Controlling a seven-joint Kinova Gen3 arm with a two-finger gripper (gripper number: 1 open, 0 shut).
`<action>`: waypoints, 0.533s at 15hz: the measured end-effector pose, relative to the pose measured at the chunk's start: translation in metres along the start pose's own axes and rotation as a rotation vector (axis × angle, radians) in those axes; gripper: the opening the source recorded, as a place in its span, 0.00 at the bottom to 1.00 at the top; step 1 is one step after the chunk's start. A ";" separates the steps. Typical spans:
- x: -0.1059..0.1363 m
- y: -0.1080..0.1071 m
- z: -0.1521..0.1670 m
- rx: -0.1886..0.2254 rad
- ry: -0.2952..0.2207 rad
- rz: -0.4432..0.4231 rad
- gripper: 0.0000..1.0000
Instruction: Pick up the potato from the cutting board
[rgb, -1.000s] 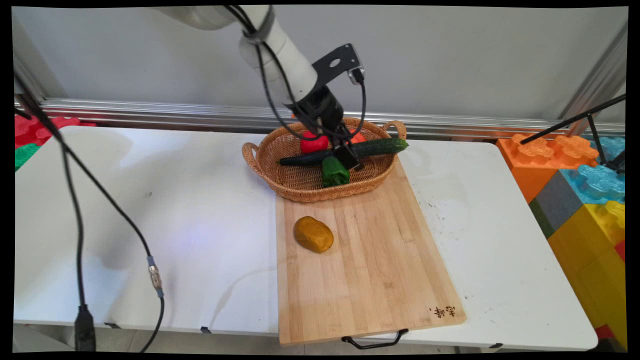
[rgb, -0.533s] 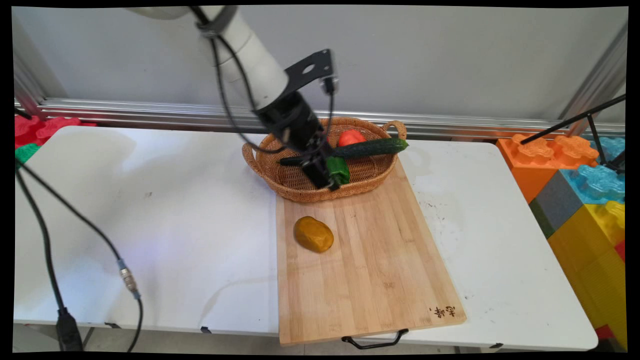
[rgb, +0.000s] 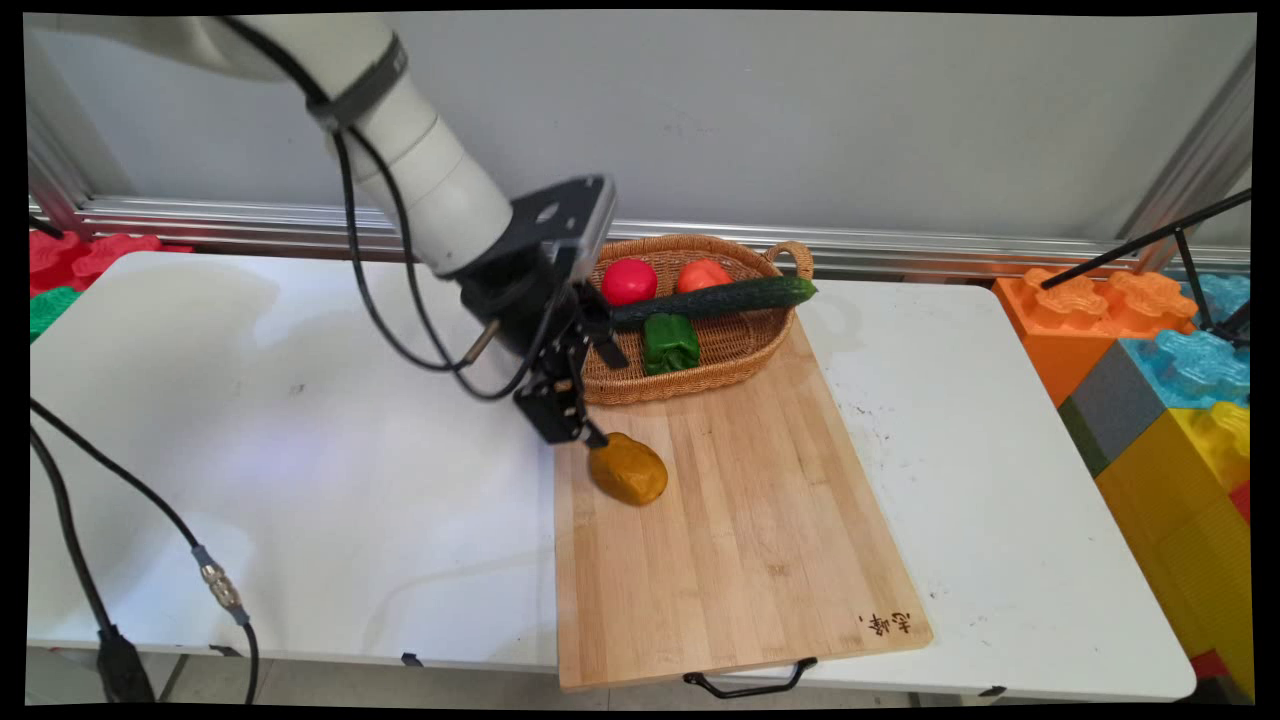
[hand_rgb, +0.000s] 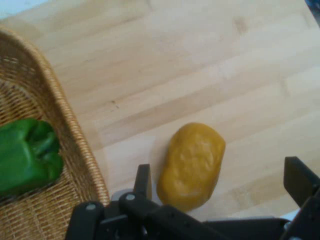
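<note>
Gripper low over cutting board's left edge, just outside wicker basket's near rim; bare board spreads toward handle end, white table open on left. Basket holds red tomato, orange-red tomato, green pepper and cucumber — cucumber tip overhangs right rim. Jaws spread wide, gripping nothing — yellow-brown potato lies on board between fingers.
</note>
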 end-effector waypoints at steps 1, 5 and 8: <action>-0.003 0.001 0.003 -0.002 -0.003 0.016 1.00; -0.019 0.008 0.024 -0.013 -0.024 0.058 1.00; -0.027 0.011 0.042 -0.012 -0.024 0.087 1.00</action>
